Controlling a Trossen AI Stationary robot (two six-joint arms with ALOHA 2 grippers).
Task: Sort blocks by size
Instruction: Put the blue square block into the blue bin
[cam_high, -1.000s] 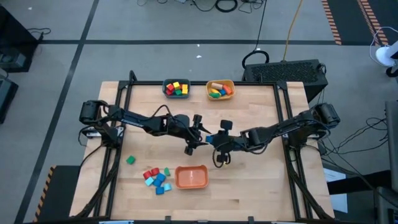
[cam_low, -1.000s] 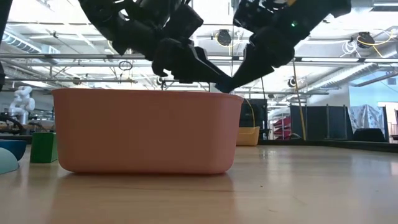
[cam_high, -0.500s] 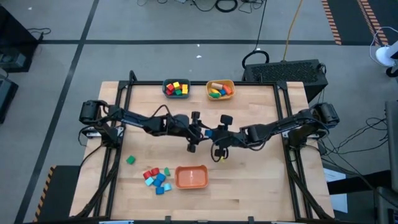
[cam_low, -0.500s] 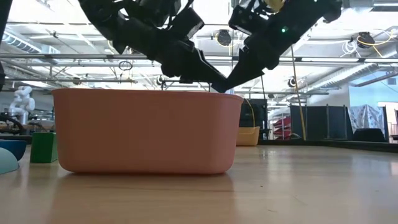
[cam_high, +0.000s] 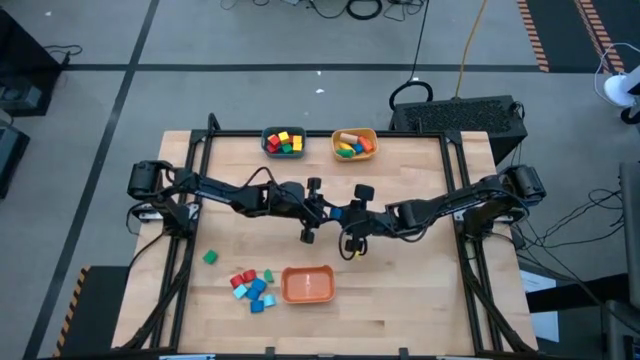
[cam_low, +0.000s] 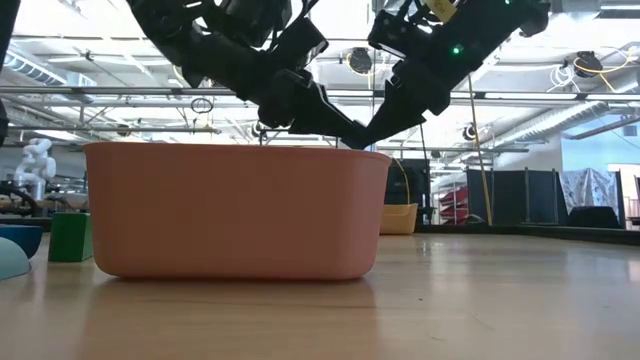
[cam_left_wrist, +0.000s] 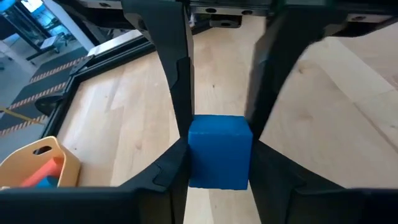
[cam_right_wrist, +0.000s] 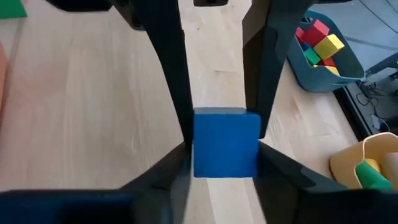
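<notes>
Blue block (cam_left_wrist: 219, 151) seen pinched between the left gripper's (cam_high: 322, 207) fingers (cam_left_wrist: 176, 93) and likewise between the right gripper's (cam_high: 340, 214) fingers (cam_right_wrist: 168, 74), both grippers met tip to tip above mid-table (cam_high: 420, 290), orange bowl (cam_high: 307, 285) found nearer the front edge, loose blocks (cam_high: 251, 285) clustered beside it.

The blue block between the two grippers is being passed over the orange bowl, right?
Not over the orange bowl. The high view shows the blue block held between the left gripper and right gripper above bare table, farther back than the bowl.
</notes>
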